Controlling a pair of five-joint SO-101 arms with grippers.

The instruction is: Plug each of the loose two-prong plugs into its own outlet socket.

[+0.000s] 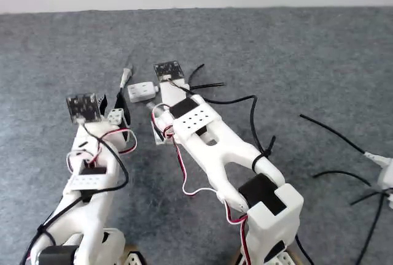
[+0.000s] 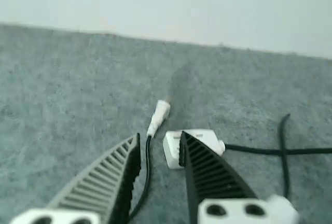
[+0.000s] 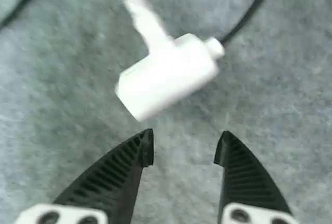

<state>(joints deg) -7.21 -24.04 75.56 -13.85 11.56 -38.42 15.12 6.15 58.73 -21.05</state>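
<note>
A white outlet socket lies on the grey carpet, with a black cable leaving one end. Beside it lies a white two-prong plug on its own black cable, apart from the socket. In the left wrist view my left gripper is open just short of the plug; the plug's cable runs between the fingers and the socket sits partly behind one finger. My right gripper is open, low over the carpet just short of the socket, holding nothing. The plug lies just past the socket there.
A second white plug with several black cables lies at the carpet's right edge. More black cable curls beside the right arm. A pale wall borders the carpet at the back.
</note>
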